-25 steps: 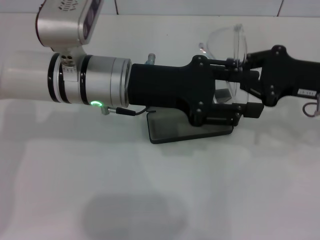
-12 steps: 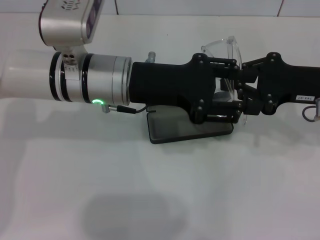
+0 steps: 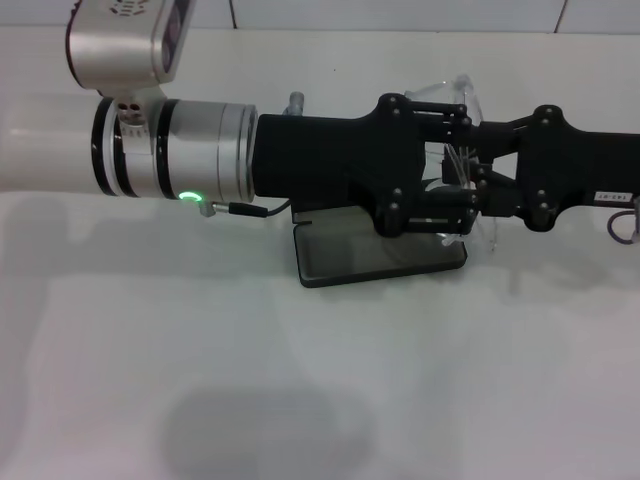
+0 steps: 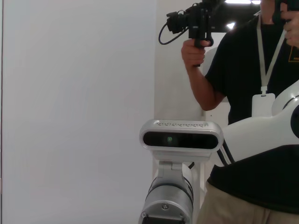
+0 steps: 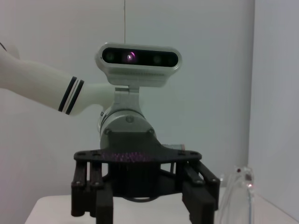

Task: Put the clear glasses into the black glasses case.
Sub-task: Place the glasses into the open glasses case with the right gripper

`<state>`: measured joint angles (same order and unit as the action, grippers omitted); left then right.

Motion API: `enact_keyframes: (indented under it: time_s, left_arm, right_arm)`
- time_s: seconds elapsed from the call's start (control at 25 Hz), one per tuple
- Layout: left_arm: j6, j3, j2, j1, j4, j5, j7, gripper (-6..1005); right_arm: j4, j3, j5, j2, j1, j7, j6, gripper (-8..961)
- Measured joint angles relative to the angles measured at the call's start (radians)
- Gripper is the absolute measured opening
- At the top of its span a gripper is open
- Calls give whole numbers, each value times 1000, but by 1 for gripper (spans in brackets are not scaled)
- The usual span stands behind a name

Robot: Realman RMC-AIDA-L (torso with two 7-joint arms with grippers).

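Black case (image 3: 380, 255) lies open on the table (image 3: 300, 380), grey lining bare (part hidden). Above it both grippers meet; the right gripper (image 3: 470, 185) pinches the glasses (image 3: 468, 100), left gripper (image 3: 455, 165) spread wide.

A plain white worktop (image 3: 300, 380) extends under and around the end effectors, lit evenly with soft shadows on its surface. Beyond them a white tiled wall (image 3: 400, 14) meets the worktop's far edge. Smooth pale wall panels (image 4: 74, 93) enclose the room.
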<state>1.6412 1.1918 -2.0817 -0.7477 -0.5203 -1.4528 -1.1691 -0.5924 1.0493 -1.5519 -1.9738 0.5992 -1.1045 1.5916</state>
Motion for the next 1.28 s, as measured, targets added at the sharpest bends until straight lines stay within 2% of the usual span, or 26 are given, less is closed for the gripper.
enact_keyframes:
  time_s: [0.24,0.4,0.52,0.6,0.68,0.84,1.08,1.28]
  left_arm:
    - [0,-11,0,25,-27,2,0,602]
    - [5,-62,2,44,-32,5,-10,602]
    - [3,-138,4,69,-32,6,-20,601]
    - [-7,-215,2,97,-32,6,-20,601]
    - [-22,-282,0,118,-32,6,-15,601]
    - [-51,-385,-3,153,-32,6,-7,601]
    - [-54,-415,-3,171,-26,6,-2,601]
    - [-55,-416,-4,178,-25,6,4,601]
  right_arm:
    - [-5,-40,0,5,-13,3,-62,180]
    - [-45,-42,-5,4,-29,2,-110,183]
    - [-137,-24,-79,-8,-38,-41,-118,185]
    - [-250,-7,-186,-27,-45,-127,-117,186]
    - [-364,38,-281,-45,-50,-223,-117,188]
    - [-515,214,-367,-45,-49,-364,-136,191]
    - [-641,412,-510,-48,-36,-492,-256,195]
    - [-661,570,-619,-50,-15,-577,-377,198]
